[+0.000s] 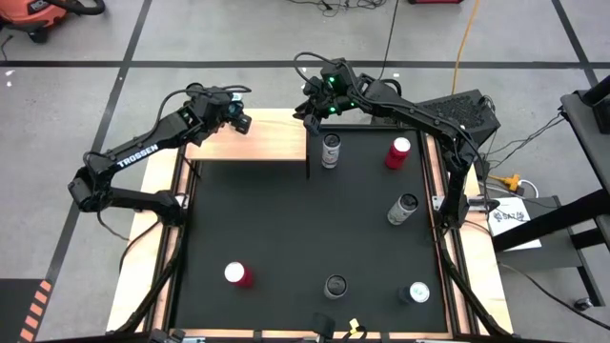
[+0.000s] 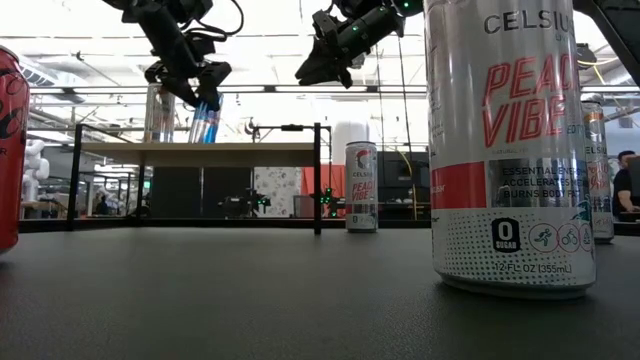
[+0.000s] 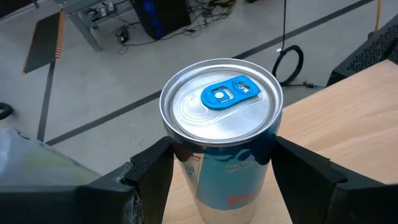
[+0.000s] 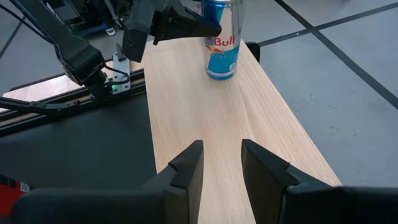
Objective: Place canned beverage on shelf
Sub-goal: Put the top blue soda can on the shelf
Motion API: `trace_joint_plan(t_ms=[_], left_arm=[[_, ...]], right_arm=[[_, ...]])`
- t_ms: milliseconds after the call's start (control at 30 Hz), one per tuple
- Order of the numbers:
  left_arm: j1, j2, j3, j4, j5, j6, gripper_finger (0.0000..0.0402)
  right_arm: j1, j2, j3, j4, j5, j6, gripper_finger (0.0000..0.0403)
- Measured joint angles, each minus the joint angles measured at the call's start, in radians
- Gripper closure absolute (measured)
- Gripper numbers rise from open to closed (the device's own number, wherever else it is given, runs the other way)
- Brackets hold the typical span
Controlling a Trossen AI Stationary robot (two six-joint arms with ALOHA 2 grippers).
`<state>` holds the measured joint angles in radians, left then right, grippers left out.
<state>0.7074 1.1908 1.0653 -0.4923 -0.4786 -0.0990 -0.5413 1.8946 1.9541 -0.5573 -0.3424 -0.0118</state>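
Left hand (image 3: 221, 180) around a can, right hand (image 4: 221, 165) empty, fingers apart.

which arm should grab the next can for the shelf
Right. The right gripper hangs open and empty over the shelf, and the nearest can stands on the table just beside that end. The left gripper is busy around the blue can on the shelf's far end.

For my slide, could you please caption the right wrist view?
Left hand around a blue can standing on the shelf; right hand open above the board.
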Motion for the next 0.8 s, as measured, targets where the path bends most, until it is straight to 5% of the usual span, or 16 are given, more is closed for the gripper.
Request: trace_joint_plan(t_ms=[467, 800], left_arm=[[0.000, -0.001, 0.000, -0.015, -0.001, -0.025, 0.0151], [0.000, -0.001, 0.000, -0.032, -0.041, 0.002, 0.0082]], right_arm=[[0.000, 0.000, 0.000, 0.000, 0.000, 0.000, 0.0312], [0.000, 0.000, 0.000, 0.000, 0.000, 0.000, 0.0312]])
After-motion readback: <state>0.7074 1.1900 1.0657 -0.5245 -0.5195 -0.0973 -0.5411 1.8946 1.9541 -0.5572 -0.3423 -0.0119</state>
